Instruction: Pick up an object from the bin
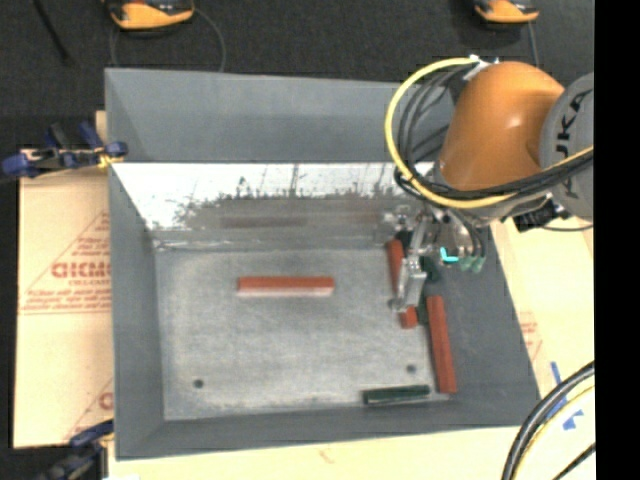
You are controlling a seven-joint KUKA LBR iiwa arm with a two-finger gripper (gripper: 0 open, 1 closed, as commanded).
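My gripper (408, 290) hangs low at the right side of the bin, close to the right wall. Directly under it lies a short red stick (396, 258), running near to far; its two ends stick out above and below the gripper and its middle is hidden. A longer red bar (441, 346) lies just to the right of the gripper along the foot of the right wall. A reddish-brown bar (285, 286) lies crosswise in the middle of the bin floor, well to the gripper's left.
A dark green bar (396, 396) lies along the near wall at the bin's front right corner. The arm's orange cover and looped cables hang over the bin's back right corner.
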